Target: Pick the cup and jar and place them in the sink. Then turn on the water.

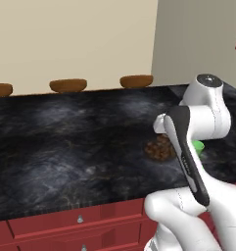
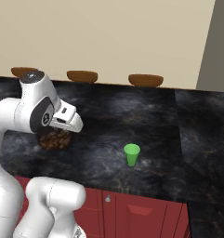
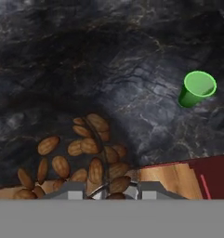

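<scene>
hand view: end effector (image 3: 105, 191) clenched on the clear jar (image 3: 81, 155) of brown almond-like pieces, green cup (image 3: 196, 89) upright nearby.

my arm (image 2: 25, 107) is white with dark joints. cup (image 3: 197, 88): bright green. jar (image 3: 81, 158): clear glass, brown almond-like pieces inside. counter (image 1: 65, 142): black marbled with grey veins. drawers (image 1: 75, 223): red. stools (image 2: 82, 76): brown. wall (image 1: 70, 39): cream.

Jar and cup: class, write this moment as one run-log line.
phase: jar pickup | hand: around jar, lift not evident | cup: upright on counter, untouched, apart from jar | sink placement: not done
</scene>
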